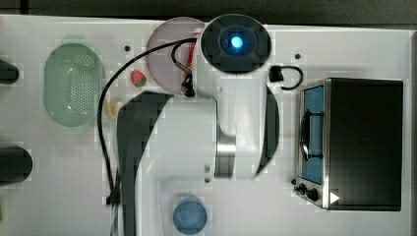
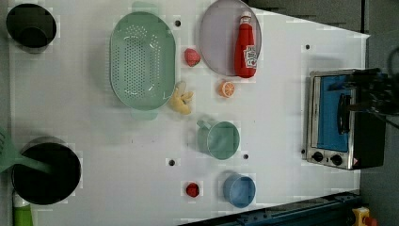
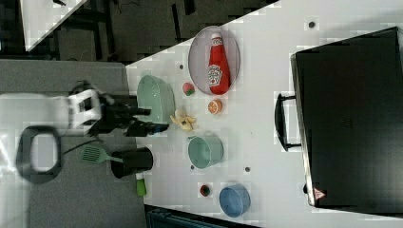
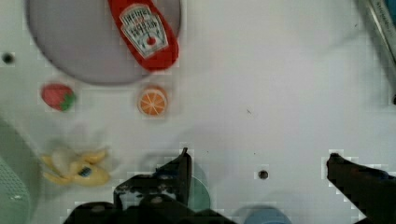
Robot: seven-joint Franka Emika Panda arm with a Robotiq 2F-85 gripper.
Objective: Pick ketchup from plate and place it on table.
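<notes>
The ketchup (image 2: pixel 246 47) is a slim red bottle with a white cap, lying flat on the pale lilac plate (image 2: pixel 217 33). In the right view the ketchup (image 3: pixel 217 64) and the plate (image 3: pixel 198 57) sit near the table's far edge. In the wrist view the labelled ketchup (image 4: pixel 145 35) lies across the plate (image 4: pixel 79 42), its base close to the rim. My gripper (image 4: pixel 259 161) is open and empty, raised above the white table (image 4: pixel 289 79), well apart from the bottle. In the right view the gripper (image 3: pixel 154 119) hangs at the right view's left, in front of the colander.
Near the plate lie a strawberry (image 2: pixel 191 57), an orange slice (image 2: pixel 227 89) and a banana (image 2: pixel 182 99). A green colander (image 2: pixel 142 61), green cup (image 2: pixel 220 140) and blue bowl (image 2: pixel 239 190) stand about. A toaster oven (image 2: pixel 336 120) fills the left view's right. Two black pots (image 2: pixel 46 172) stand opposite.
</notes>
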